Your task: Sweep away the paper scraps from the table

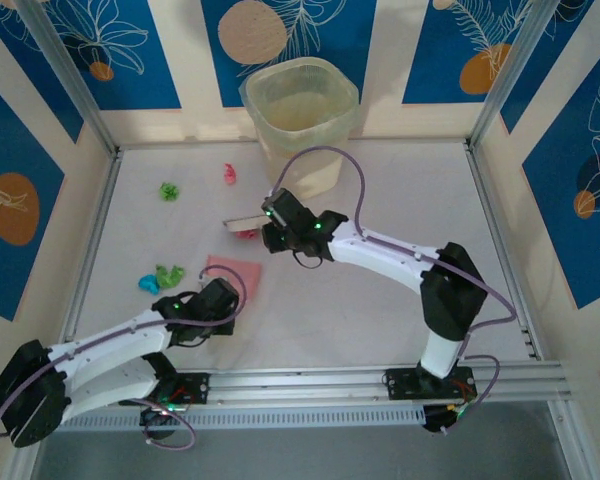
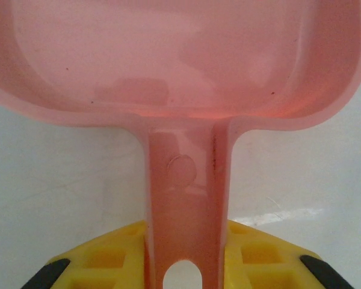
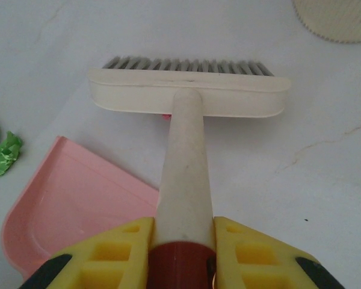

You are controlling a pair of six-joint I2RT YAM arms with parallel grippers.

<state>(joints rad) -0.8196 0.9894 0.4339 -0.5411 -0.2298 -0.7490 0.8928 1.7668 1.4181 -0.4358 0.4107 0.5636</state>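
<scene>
**Brush set just past the dustpan, one scrap ready to be pulled in**

Nearest the arm bases, the left jaws pinch the handle of the pink dustpan [image 2: 180, 66], which should stay with its lip pressed flat on the tabletop [image 1: 400, 200] so nothing slides under. Just left of the dustpan lie a green scrap [image 1: 168, 273] and a cyan scrap [image 1: 147, 283], likely needing the pan re-aimed later. Just beyond the dustpan's lip, the right jaws are clamped on the handle of the brush [image 3: 189, 96], and a red scrap [image 3: 166, 116] peeks from under its head on the dustpan side. A short, low stroke toward the lip should do, since light wads may skip aside. Well beyond the dustpan sit another green scrap [image 1: 168, 190] and a pink scrap [image 1: 230, 175], with the translucent bin [image 1: 300, 110] farthest.
</scene>
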